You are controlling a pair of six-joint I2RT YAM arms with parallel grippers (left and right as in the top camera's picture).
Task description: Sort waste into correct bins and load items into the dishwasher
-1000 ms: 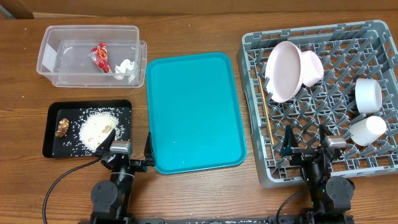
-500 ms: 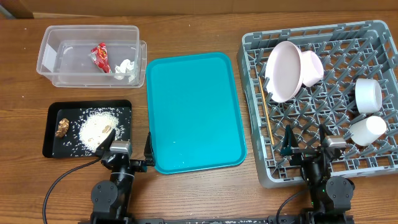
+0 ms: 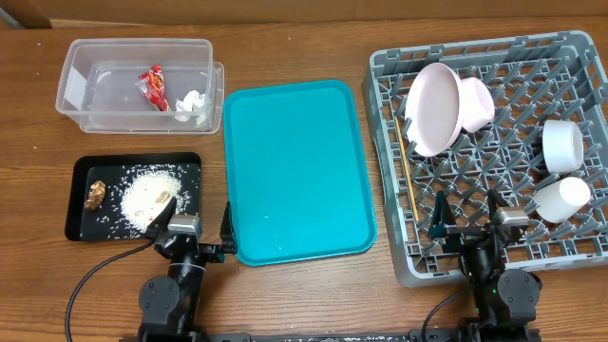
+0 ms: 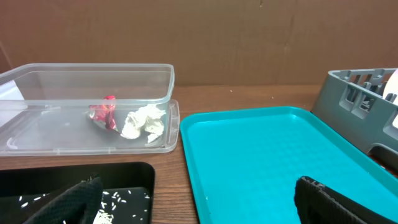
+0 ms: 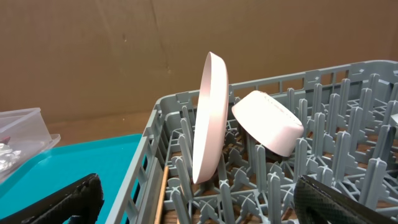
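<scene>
Nothing is shifting across the last second: every object and both arms are sitting exactly where they were, which suggests the sorting and loading are finished, or nearly so.

The left gripper is resting at the lower left of the overhead view and the right gripper at the lower right; both are standing wide apart and holding nothing.

The red crinkled snack wrapper and the crumpled white tissue are lying in the clear rectangular plastic tub at upper left. The loose white rice and small brown food scraps are sitting in the shallow black rectangular tray below it.

In the large grey square plastic dish rack on the right, the white round plate is standing on edge with a white bowl leaning beside it. A second white bowl, the small white cup and the thin wooden chopsticks are also resting there.

The flat teal plastic tray is lying bare in the centre.

Everything is sitting on a brown wooden table, and a plain brown wall is filling the background.
</scene>
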